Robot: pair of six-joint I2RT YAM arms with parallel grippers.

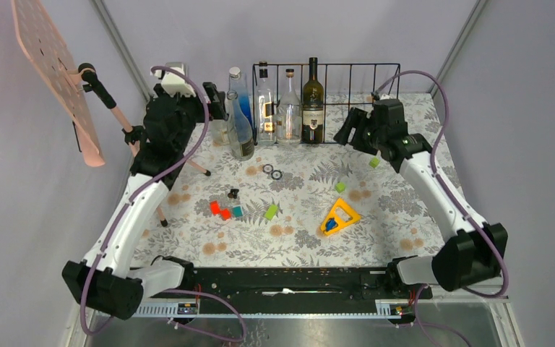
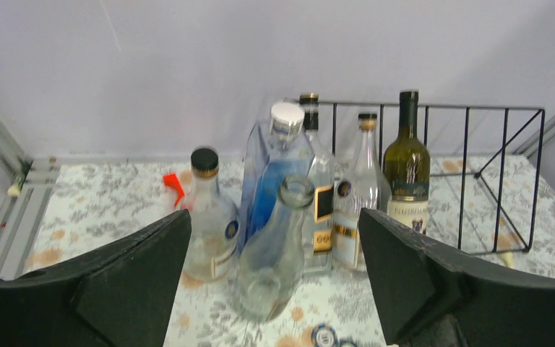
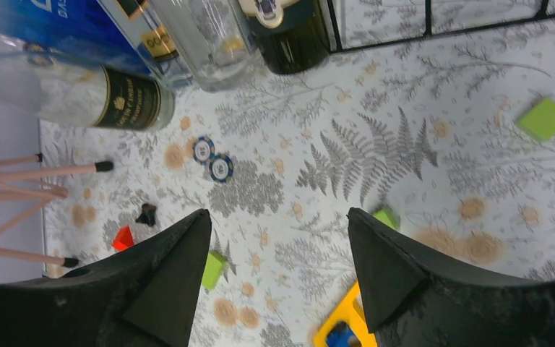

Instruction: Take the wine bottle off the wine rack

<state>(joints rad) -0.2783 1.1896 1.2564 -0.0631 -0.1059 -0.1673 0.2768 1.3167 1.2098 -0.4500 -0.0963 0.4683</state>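
The black wire wine rack [image 1: 354,79] stands at the back of the table. A dark green wine bottle [image 1: 313,101] stands upright in it, next to two clear bottles [image 1: 288,108]; the bays to its right are empty. My left gripper [image 1: 218,108] is open and empty, left of the rack beside a blue bottle [image 1: 238,97]. In the left wrist view, a clear flask [image 2: 274,246] shows between the jaws of the left gripper [image 2: 274,217], with the wine bottle [image 2: 407,173] and rack [image 2: 502,173] further right. My right gripper [image 1: 348,130] is open and empty just right of the wine bottle. In the right wrist view, that gripper [image 3: 278,213] is over bare tablecloth and the wine bottle's base [image 3: 293,43] shows at the top.
Outside the rack's left end stand the blue bottle, a clear flask [image 1: 241,137] and a small black-capped bottle [image 2: 209,224]. Poker chips [image 1: 272,170], green blocks [image 1: 271,211], red blocks [image 1: 220,210] and a yellow triangle [image 1: 339,217] lie mid-table. A pink pegboard [image 1: 50,65] on a tripod stands at left.
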